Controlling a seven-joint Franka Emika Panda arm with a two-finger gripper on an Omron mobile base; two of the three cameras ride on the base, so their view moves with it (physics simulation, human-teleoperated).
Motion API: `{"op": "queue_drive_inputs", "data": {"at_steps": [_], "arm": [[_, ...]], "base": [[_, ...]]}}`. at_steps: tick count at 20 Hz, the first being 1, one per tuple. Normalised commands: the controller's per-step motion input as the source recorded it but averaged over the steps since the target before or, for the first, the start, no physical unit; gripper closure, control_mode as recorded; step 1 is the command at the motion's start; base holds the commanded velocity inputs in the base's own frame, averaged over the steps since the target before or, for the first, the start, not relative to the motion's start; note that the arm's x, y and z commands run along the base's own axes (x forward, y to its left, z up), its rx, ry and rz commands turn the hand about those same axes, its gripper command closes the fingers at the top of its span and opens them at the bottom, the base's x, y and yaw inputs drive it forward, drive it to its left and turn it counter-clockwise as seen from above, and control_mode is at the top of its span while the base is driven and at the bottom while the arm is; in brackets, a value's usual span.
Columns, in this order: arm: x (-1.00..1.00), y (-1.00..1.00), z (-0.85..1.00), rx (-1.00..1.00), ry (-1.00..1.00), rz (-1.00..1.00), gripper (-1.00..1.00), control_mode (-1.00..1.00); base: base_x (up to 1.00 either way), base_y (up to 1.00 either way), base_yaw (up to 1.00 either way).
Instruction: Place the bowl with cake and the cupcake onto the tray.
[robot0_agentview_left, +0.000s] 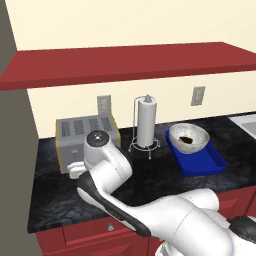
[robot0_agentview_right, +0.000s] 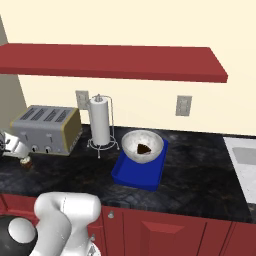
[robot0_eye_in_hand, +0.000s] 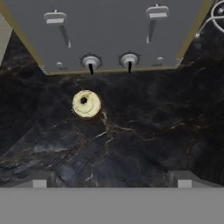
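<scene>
one cupcake before toaster, no readable writing, jaws spread

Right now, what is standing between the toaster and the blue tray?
The paper towel holder stands between the toaster and the tray, shown in both base views.

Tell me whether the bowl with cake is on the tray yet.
On it: the bowl with cake rests on the blue tray, at its far end.

Bowl with cake on tray; cupcake before toaster.
</scene>
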Motion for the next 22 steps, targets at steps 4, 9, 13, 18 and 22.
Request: {"op": "queue_drive_inputs", "data": {"at_steps": [4,9,13,18,22], "arm": [[0.4,0.01,-0.16,0.02,-0.02,0.07,-1.0,-1.0],[0.15,0.26,-0.34,0.0,0.09,0.01,-1.0,-1.0],[0.23,0.23,-0.28,0.0,0.01,0.0,-1.0,-1.0],[0.08,0.03,-0.22,0.0,0.01,0.0,-1.0,-1.0],[0.11,0.0,-0.24,0.0,0.0,0.0,-1.0,-1.0]], "base": [[0.0,0.0,0.0],[0.0,0.0,0.0],[0.0,0.0,0.0],[0.0,0.0,0.0],[0.0,0.0,0.0]]}}
